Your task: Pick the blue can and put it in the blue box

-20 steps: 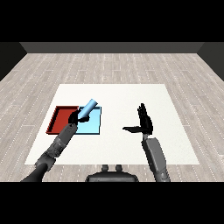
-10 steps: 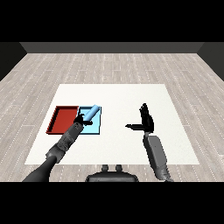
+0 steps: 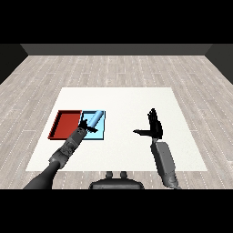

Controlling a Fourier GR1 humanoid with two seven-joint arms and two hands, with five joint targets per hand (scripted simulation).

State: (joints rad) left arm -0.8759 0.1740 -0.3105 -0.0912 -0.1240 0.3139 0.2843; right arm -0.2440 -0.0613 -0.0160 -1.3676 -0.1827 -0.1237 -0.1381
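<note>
Where the red tray (image 3: 65,124) meets the blue tray (image 3: 101,132), the left hand (image 3: 84,126) opens beside the blue can (image 3: 94,119), tilted in the blue tray, hiding its lower end. No label is readable. Right, the right hand (image 3: 154,127) hovers with straight fingers over the white table (image 3: 118,102); wood floor surrounds.

Can (image 3: 94,119) in right-hand tray (image 3: 101,134)

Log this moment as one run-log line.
left hand: opening beside blue can, over blue tray | can: tilted, just released | right hand: open, empty, raised | red tray: empty
</note>
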